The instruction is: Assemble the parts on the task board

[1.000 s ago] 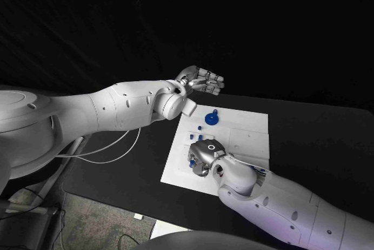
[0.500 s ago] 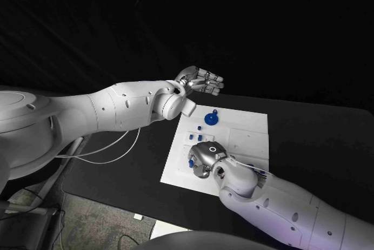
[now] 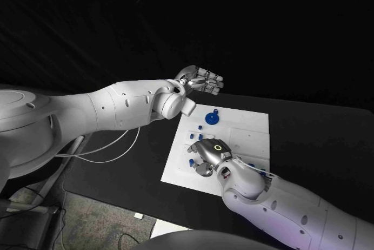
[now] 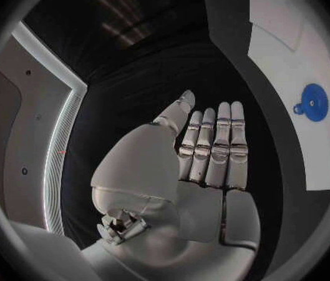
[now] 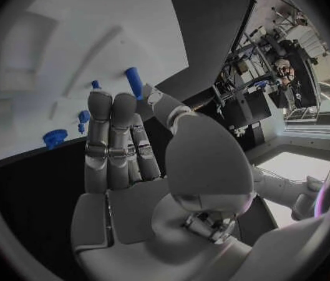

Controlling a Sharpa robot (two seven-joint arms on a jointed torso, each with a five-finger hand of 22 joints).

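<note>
My right hand hung low over the board, thumb and fingers opening from a blue peg — the insertion step, I judged. Next the hand needed to move clear. My left hand, fingers straight and together, held nothing — well off the board.

Dim, dark surround; fisheye-bent edges.

I work in a lab: beyond my right hand stand metal racks loaded with equipment and cables, past a black table under dark drapes.
</note>
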